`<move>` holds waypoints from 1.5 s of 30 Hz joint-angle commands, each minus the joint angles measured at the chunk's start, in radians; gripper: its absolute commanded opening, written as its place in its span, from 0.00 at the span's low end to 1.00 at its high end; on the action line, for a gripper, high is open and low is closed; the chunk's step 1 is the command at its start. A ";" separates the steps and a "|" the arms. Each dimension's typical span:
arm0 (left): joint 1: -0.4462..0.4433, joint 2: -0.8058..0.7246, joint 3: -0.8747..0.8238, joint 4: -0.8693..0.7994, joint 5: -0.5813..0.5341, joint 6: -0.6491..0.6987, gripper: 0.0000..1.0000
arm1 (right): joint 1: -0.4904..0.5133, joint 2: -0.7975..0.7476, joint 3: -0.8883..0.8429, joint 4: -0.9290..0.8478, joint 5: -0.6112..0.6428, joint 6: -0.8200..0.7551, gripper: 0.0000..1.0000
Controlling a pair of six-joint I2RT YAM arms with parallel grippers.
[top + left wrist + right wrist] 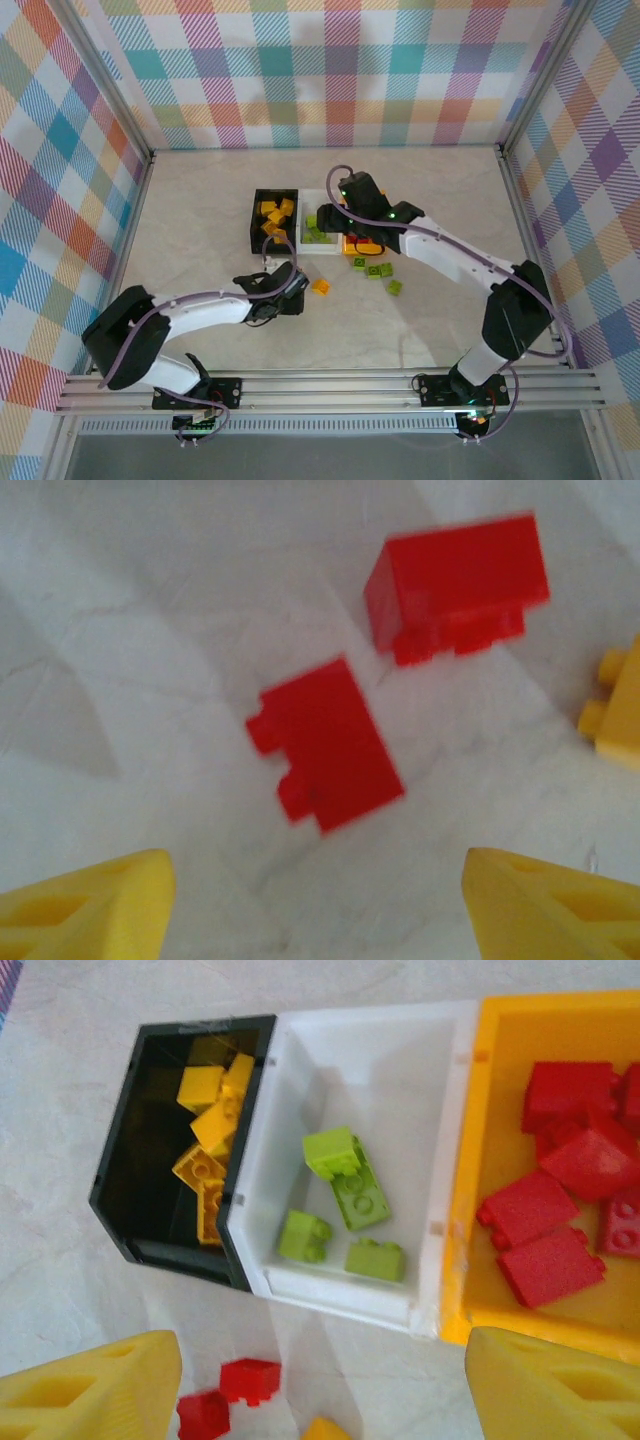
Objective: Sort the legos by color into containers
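Note:
In the left wrist view two red legos [325, 745] [455, 585] lie on the table ahead of my open left gripper [315, 910], with a yellow lego [615, 705] at the right edge. My left gripper [288, 290] is low over the table in front of the bins. My open right gripper [320, 1390] hovers over the bins' near edge, holding nothing. The black bin [118, 1165] holds yellow legos [205, 1120], the white bin [400, 1070] green legos [345, 1200], the orange-yellow bin [470, 1160] red legos [555, 1205]. My right gripper [350, 235] covers the orange-yellow bin from above.
Loose on the table: an orange lego [321, 287] beside the left gripper and several green legos [373, 270] right of it, in front of the bins. Two red legos [250, 1378] lie before the black bin. Checked walls enclose the table.

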 commanded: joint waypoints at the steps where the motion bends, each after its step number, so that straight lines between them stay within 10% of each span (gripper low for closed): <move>1: 0.032 0.063 0.048 0.077 -0.010 0.036 0.72 | 0.006 -0.071 -0.052 0.036 0.010 0.003 0.76; 18: 0.052 0.041 0.028 0.061 -0.029 0.029 0.19 | 0.006 -0.234 -0.237 0.053 0.051 0.042 0.76; 26: -0.012 -0.121 0.182 -0.121 0.014 0.028 0.16 | 0.006 -0.346 -0.386 0.004 0.132 0.109 0.76; 45: -0.006 0.730 1.295 -0.322 0.098 0.168 0.20 | 0.004 -0.606 -0.658 -0.173 0.194 0.265 0.78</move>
